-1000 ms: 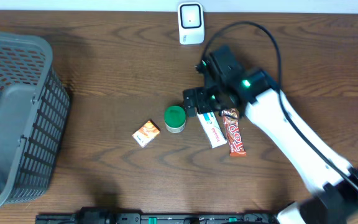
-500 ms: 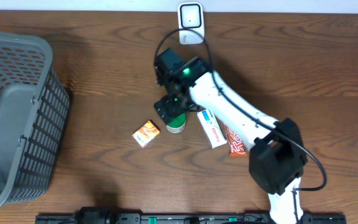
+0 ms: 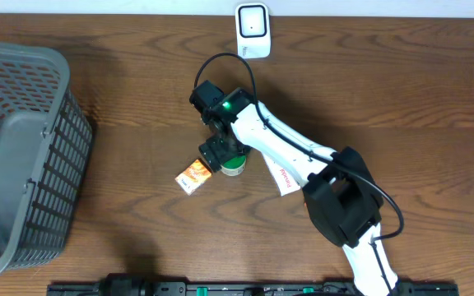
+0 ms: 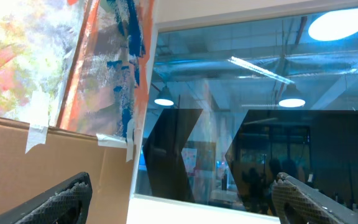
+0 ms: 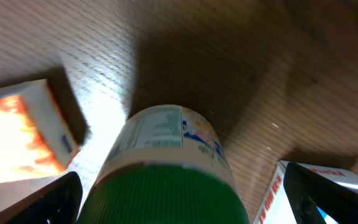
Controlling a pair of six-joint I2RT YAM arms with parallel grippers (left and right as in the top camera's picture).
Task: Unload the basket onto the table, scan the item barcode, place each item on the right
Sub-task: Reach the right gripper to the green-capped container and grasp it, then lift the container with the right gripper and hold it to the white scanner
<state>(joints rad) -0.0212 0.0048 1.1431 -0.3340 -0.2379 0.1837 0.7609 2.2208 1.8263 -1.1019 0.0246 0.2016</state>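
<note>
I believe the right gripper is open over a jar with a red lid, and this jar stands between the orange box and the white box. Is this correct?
Not quite: the lid is green, not red, as the right wrist view shows. The rest holds: the right gripper is open over the jar, which stands between the orange box and the white box.

The worktop [image 3: 122, 107] was dark, grained wood; the basket [image 3: 60, 177] was matt grey plastic; the jar lid [image 5: 166, 196] was smooth green plastic.
</note>
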